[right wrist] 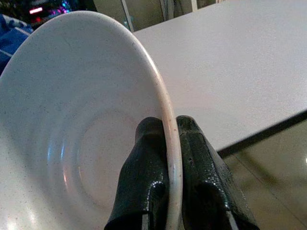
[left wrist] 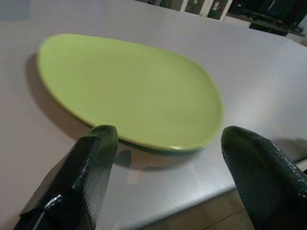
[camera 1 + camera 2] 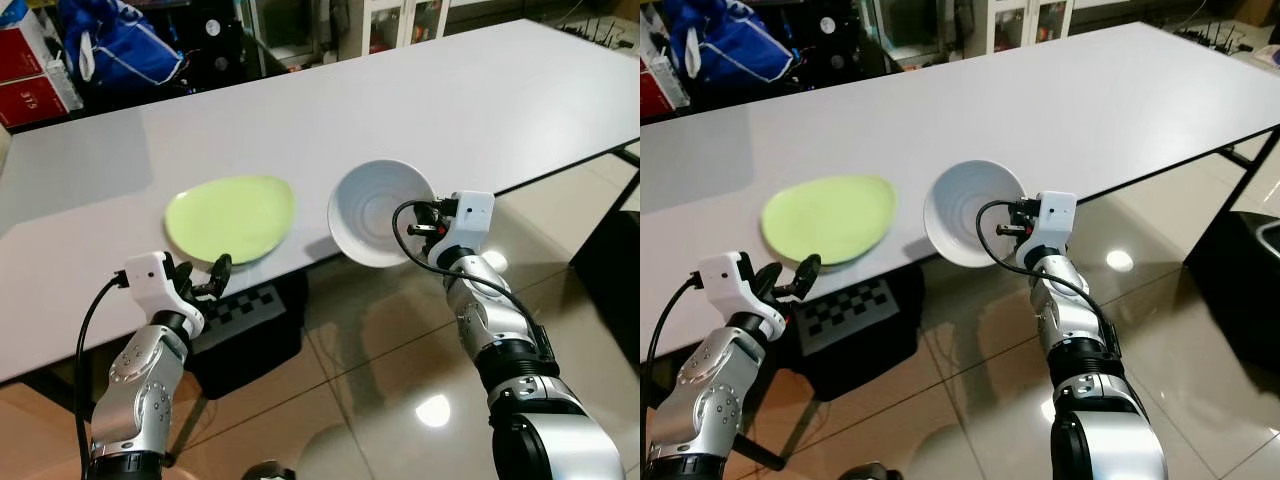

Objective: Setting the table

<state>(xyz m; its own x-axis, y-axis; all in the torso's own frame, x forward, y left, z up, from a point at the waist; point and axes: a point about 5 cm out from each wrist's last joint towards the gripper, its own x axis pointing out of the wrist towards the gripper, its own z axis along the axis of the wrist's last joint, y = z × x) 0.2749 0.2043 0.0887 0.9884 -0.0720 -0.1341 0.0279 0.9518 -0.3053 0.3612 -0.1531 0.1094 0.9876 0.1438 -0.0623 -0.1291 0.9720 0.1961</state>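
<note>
I am holding a white bowl [image 3: 380, 212] by its rim in my right gripper [image 1: 169, 143] — the two black fingers are pinching the edge between them, one inside, one outside. The bowl is tilted and hanging at the near edge of the white table [image 3: 420, 100], partly over the floor, not yet resting flat. A green plate [image 3: 231, 217] is already lying on the table just beside it, close to the near edge. My left gripper [image 2: 168, 158] is sitting just short of the plate, fingers spread and gripping nothing. So the plate doesn't look finished yet — both it and the bowl are what I judge remain.
</note>
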